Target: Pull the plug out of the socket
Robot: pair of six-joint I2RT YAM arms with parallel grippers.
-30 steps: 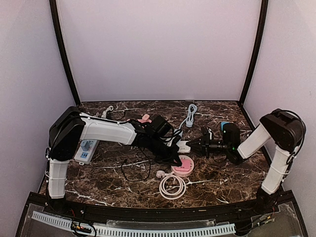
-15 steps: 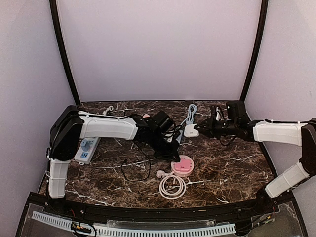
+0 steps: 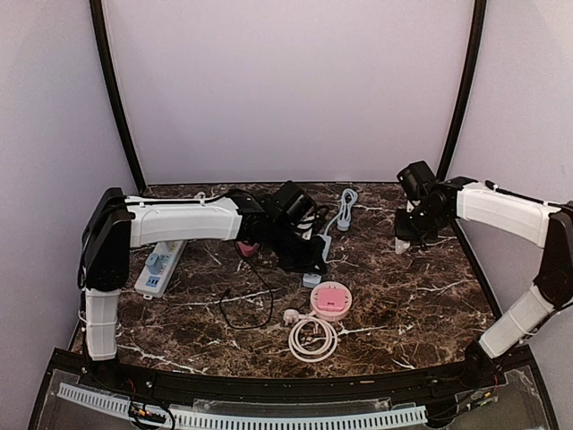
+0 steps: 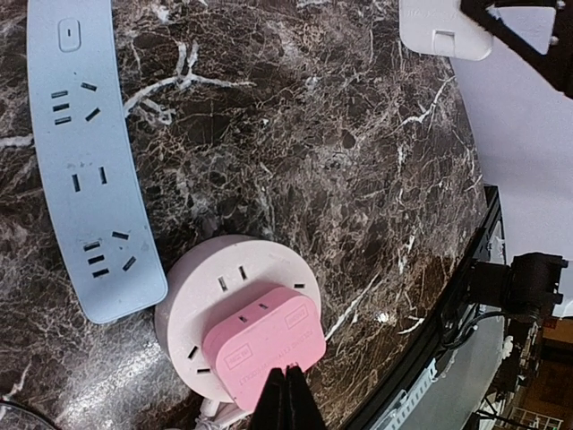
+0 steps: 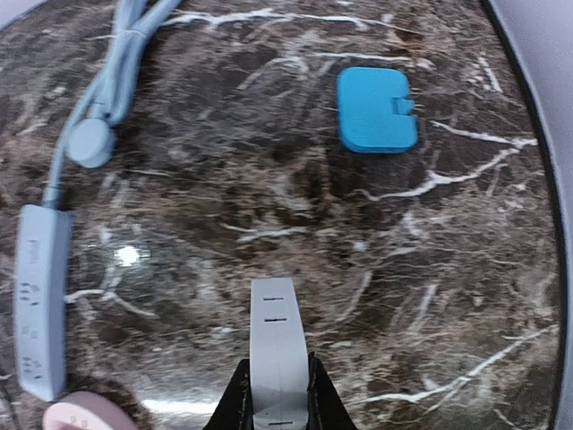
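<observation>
the right gripper (image 5: 276, 381) is pinching a white plug (image 5: 276, 313) across its two long side faces, with the slotted face turned up to the wrist camera, over the far right part of the table (image 3: 421, 305). the plug is free of every socket in view, and whether its lower end touches the marble cannot be told. the left gripper (image 4: 286, 385) has its fingers pressed together with nothing between them and hangs just over a pink square adapter (image 4: 264, 345). that adapter is seated in a pale round socket (image 4: 201, 296), and a light blue power strip (image 4: 89, 170) lies just beside the socket. judging from this, the white plug counts as pulled and only needs setting down, while the pink adapter, if it is also meant, is not yet out. both pieces look like small, hard, light plastic blocks with smooth sides, so they should neither bend nor break but could slip or twist under a shallow pinch. the best hold is square across two opposite flat faces, deep enough that the pads cover plenty of surface. the round socket looks light too and would likely lift with the adapter unless the other gripper pins its rim down. a blue plastic piece (image 5: 376, 109) lies well apart from the plug.
</observation>
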